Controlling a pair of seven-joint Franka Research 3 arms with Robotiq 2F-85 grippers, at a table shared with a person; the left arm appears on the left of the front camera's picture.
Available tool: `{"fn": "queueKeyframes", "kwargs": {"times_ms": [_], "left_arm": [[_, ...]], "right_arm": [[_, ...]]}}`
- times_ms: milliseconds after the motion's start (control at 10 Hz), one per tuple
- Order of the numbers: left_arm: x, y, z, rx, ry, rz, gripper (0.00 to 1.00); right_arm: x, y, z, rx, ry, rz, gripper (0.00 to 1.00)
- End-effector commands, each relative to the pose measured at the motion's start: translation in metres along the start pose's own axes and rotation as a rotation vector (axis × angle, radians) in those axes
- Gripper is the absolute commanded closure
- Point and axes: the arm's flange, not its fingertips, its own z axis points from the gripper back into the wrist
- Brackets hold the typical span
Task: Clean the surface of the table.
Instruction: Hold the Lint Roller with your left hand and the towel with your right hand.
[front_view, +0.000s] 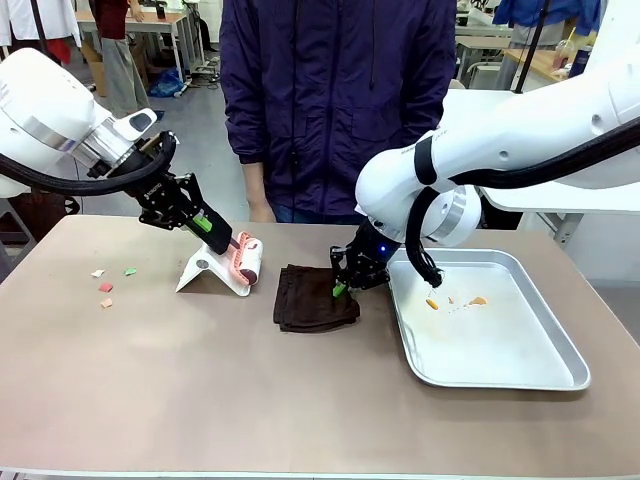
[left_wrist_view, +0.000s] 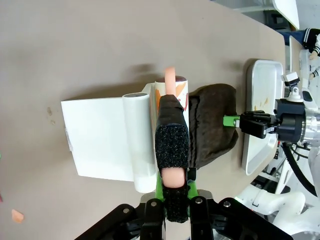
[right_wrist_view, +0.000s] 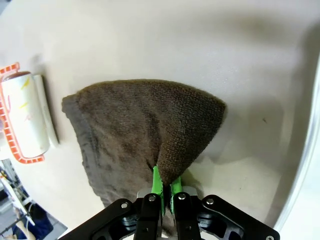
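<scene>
Tan matte table (front_view: 200, 400) spans the whole front view, rigid and fixed, smooth and probably low-friction. It isn't something to grasp, so it is best worked through a tool pressed flat on the top. Left gripper (front_view: 218, 236), at 10 o'clock from table centre, is clamped on the pink handle of a lint roller (front_view: 247, 260) sitting on its white stand (front_view: 205, 272). Right gripper (front_view: 343, 288), near centre, is pinched tight on a brown cloth (front_view: 305, 302). Metal tray (front_view: 545, 372) lies at 4 o'clock with orange crumbs (front_view: 478, 300) in it. Front view gives the paper scraps (front_view: 105, 287) at 9 o'clock and a person at 12 o'clock. Left wrist view adds the gripper's black textured finger pad pressed on the handle. Right wrist view shows the cloth tented from its pinched edge.
</scene>
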Motion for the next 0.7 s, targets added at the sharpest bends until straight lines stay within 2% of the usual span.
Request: {"fn": "queueKeyframes", "kwargs": {"times_ms": [0,200,500,600], "left_arm": [[-0.009,-0.006,0.011,-0.057,-0.059,-0.022,1.00],[-0.024,-0.005,0.031,-0.151,-0.069,-0.067,1.00],[-0.059,0.010,0.076,-0.317,-0.092,-0.146,1.00],[-0.074,0.020,0.094,-0.356,-0.051,-0.166,1.00]], "right_arm": [[-0.008,-0.008,0.027,0.220,-0.054,0.066,1.00],[-0.021,-0.029,0.066,0.551,-0.054,0.120,1.00],[-0.033,-0.064,0.099,0.867,0.003,0.242,1.00],[-0.040,-0.077,0.110,0.959,0.042,0.294,1.00]]}}
